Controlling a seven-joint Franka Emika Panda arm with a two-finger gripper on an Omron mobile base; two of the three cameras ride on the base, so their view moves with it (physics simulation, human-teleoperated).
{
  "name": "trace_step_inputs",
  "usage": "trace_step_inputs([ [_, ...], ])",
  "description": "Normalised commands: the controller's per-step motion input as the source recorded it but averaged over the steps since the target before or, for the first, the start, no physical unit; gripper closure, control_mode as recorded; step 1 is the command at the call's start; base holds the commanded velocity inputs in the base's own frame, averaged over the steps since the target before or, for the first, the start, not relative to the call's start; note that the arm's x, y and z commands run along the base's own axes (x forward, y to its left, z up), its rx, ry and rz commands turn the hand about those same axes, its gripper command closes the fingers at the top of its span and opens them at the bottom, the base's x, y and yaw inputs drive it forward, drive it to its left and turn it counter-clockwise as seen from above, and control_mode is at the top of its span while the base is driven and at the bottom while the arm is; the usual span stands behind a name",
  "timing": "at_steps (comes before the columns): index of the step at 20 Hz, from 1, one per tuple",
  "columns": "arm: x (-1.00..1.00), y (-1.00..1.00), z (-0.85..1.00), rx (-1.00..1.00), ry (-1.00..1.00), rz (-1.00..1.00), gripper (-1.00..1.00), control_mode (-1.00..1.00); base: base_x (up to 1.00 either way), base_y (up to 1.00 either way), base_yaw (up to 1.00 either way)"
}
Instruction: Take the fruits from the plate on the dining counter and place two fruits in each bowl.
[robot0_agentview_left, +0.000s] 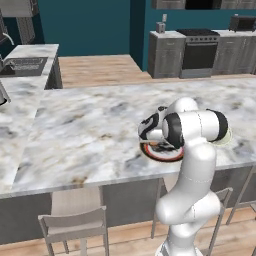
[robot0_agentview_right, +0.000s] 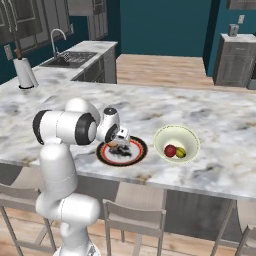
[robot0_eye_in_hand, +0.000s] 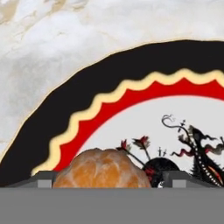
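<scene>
The plate (robot0_agentview_right: 142, 151), with its black rim, red ring and pale centre bearing dark marks (robot0_eye_in_hand: 109, 87), lies near the front edge of the dining counter (robot0_agentview_right: 220, 112). My gripper (robot0_agentview_right: 120, 144) is lowered onto it. In the hand view a tan-orange fruit (robot0_eye_in_hand: 103, 168) sits between my gripper's (robot0_eye_in_hand: 105, 176) fingertips (robot0_eye_in_hand: 43, 179), and a small gap shows on its right side, so the gripper is open around it. Just right of the plate the cream-white bowl (robot0_agentview_right: 176, 134) holds a dark red fruit (robot0_agentview_right: 170, 150) and a small yellow-green one (robot0_agentview_right: 181, 152). My arm hides most of the plate (robot0_agentview_left: 150, 151) in the left base view.
Chairs (robot0_agentview_left: 75, 225) (robot0_agentview_right: 134, 217) stand tucked under the counter's front edge. A paper towel roll (robot0_agentview_right: 24, 72) and a sink (robot0_agentview_right: 67, 59) are at the far left. A stove (robot0_agentview_left: 199, 50) and dark cabinets line the back wall across a wooden floor.
</scene>
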Motion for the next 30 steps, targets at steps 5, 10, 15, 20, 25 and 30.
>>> trace_step_inputs([
  [5,-0.10,0.01,0.16,0.00,-0.01,0.00,1.00,-1.00,0.00,0.00,0.00],
  [10,-0.68,0.00,0.95,0.00,-0.01,0.00,1.00,-1.00,0.00,0.00,0.00],
  [15,-0.86,0.00,1.00,0.00,0.00,0.00,1.00,-1.00,0.00,0.00,0.00],
  [20,-0.50,-0.01,1.00,0.00,0.00,0.00,1.00,-1.00,0.00,0.00,0.00],
  [25,-0.67,-0.04,0.76,0.00,0.00,0.00,1.00,-1.00,0.00,0.00,0.00],
  [30,-0.85,-0.06,0.27,0.00,-0.01,0.00,1.00,-1.00,0.00,0.00,0.00],
])
